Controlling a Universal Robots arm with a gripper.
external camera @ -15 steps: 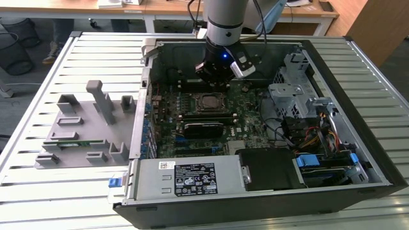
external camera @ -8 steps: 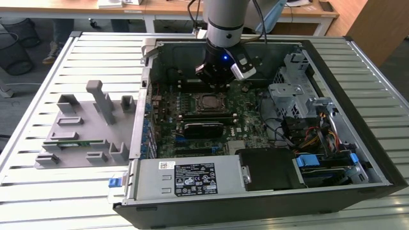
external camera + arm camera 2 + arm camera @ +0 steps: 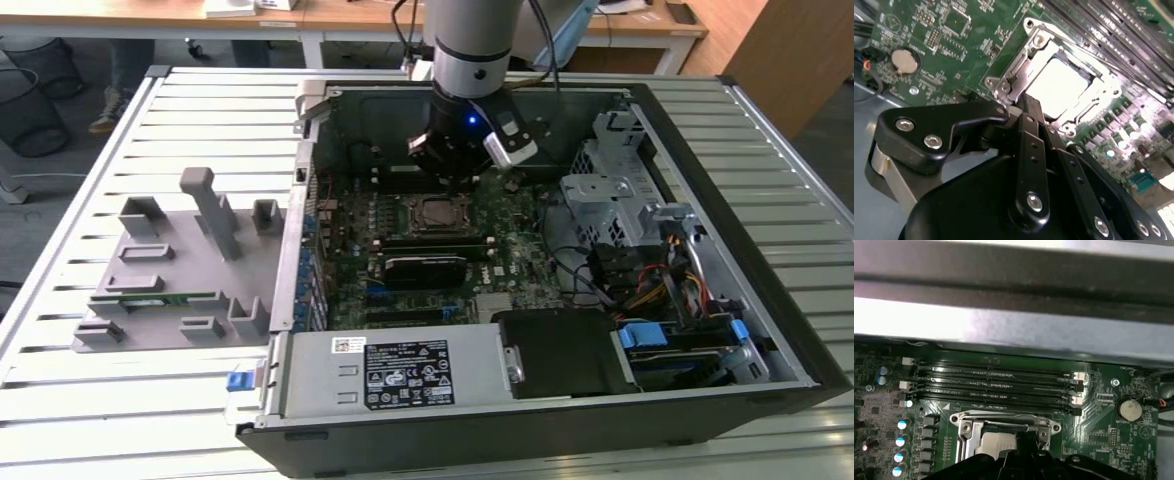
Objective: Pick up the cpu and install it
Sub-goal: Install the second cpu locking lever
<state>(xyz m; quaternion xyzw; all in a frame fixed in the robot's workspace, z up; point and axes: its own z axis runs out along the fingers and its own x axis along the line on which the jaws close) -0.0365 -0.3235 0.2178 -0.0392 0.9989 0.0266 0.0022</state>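
CPU (image 3: pixel 1061 85) sits in its socket, beneath the jaws.

one cpu (image 3: pixel 1059 87), one coin battery (image 3: pixel 905 60), four memory slots (image 3: pixel 996 387)

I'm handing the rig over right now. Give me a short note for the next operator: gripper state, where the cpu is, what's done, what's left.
Gripper: inside the open computer case, just above the socket; the jaws are shut and empty.
The cpu: lying in the socket frame on the motherboard, silver top showing, beside the memory slots.
Done: cpu appears picked and placed in the socket.
Left: confirm it sits flat.
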